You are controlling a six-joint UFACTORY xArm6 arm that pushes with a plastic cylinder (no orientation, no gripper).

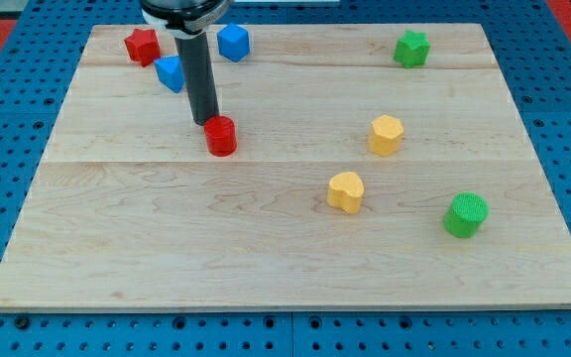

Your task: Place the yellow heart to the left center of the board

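— Where is my tip (206, 122) right now?

— Down on the pale wooden board (266, 248), in its upper left part. Your dark rod (199, 79) stands upright, and its lower end sits just above and to the view's left of the red plastic cylinder (221, 136), touching it or nearly so; the contact cannot be made out for certain.

— Does it grasp anything?

— No. It is a bare rod with nothing clamped or carried, only resting at the board's surface.

— What else is close to it?

— A blue plastic block (170, 73), shape unclear because the rod hides part of it, lies just to the rod's left. A second blue plastic block (234, 42), angular, sits near the view's top, right of the rod. A red plastic star-like block (142, 46) is at the upper left corner.

— And the yellow plastic heart (345, 191)?

— Right of the board's centre, in the lower half, well apart from your tip. Above it and a little to the right is a yellow plastic block with flat sides (386, 135), perhaps a hexagon.

— Anything further right?

— A green plastic cylinder (465, 215) near the right edge, lower than the heart, and a green plastic star-like block (411, 48) near the upper right. The board lies on a blue perforated table (563, 119).
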